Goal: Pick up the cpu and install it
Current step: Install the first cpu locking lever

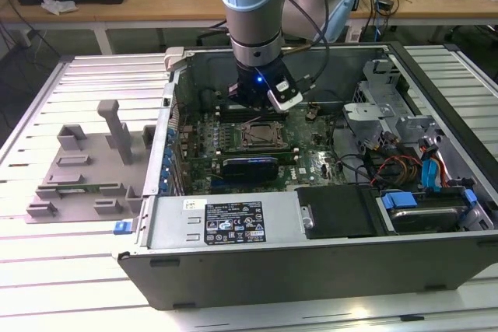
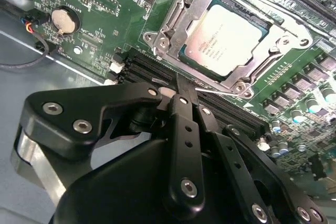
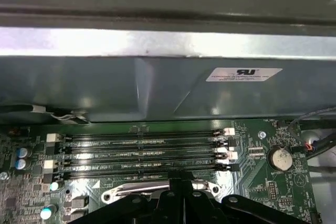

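The cpu (image 2: pixel 226 35) lies within its socket frame (image 2: pixel 173 19), memory slots (image 2: pixel 144 65) beside.

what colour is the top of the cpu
Shiny silver-grey; the cpu shows best in the second wrist view.

In the exterior view you get bright overhead room light. The slatted table (image 1: pixel 47 293) glares near white at seven o'clock from the case (image 1: pixel 311 270), and the inside of the case lies in shade. In the second wrist view the cpu (image 2: pixel 226 38) has a soft sheen. In the first wrist view a pale glare band crosses the case wall (image 3: pixel 157 43).
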You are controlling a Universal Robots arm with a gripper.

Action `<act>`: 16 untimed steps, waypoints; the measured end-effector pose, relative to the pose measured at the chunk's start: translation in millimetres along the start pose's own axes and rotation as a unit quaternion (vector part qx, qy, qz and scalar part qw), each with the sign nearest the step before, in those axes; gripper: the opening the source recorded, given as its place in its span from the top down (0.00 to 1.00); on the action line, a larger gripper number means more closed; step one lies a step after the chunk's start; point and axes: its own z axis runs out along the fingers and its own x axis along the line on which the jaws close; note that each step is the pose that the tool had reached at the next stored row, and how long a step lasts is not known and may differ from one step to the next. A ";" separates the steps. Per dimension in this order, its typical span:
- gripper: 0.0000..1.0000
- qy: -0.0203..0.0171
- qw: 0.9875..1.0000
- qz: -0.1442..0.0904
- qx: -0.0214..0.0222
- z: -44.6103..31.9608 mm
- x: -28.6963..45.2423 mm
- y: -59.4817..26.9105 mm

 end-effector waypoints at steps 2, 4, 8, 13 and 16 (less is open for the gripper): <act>0.89 -0.002 1.000 0.006 0.001 1.3 0.7 1.5; 0.89 -0.003 1.000 0.010 0.001 2.5 1.3 2.9; 0.89 -0.006 1.000 0.020 0.002 4.3 3.1 5.0; 0.89 -0.014 0.999 0.045 0.006 8.3 6.6 6.3; 0.89 -0.017 0.998 0.057 0.007 9.5 7.1 6.0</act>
